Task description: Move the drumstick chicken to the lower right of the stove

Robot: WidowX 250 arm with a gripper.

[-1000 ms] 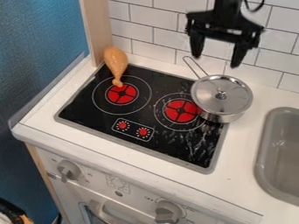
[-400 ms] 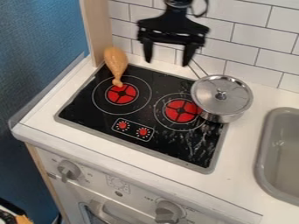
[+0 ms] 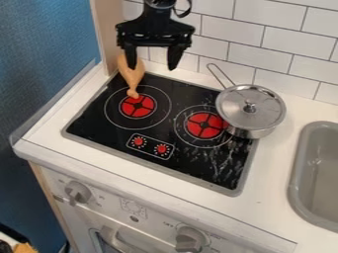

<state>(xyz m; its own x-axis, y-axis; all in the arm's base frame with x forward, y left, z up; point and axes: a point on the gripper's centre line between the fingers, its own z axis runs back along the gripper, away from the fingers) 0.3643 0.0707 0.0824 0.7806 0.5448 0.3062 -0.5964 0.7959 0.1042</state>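
Drumstick chicken [image 3: 132,79] lies at the rear left of the stove [image 3: 208,168], its thick end toward the tiled wall [image 3: 277,64] and its narrow end pointing forward, over the upper edge of the red centre of the left burner [image 3: 139,106]. The black gripper [image 3: 151,68] hangs over the back of the stove, its two fingers spread well apart with nothing between them. In the view, one finger passes in front of the thick end of the drumstick; whether they touch, I cannot tell.

To the right, a metal saucepan [image 3: 247,133] sits at the stove's right edge, partly over the right burner [image 3: 204,125]. Its lid [image 3: 247,101] is on, and its wire handle [image 3: 220,75] points back and left toward the tiles. In front of the burners is a control panel [image 3: 150,146] with two red dials.

White countertop [image 3: 267,183] surrounds the stove, with a grey sink [image 3: 298,163] set into it at the right. Below, on the white front, are a left knob [image 3: 78,191] and a right knob [image 3: 190,239]. A wooden post [image 3: 107,34] stands at the rear left, beside the blue surface [image 3: 46,59].
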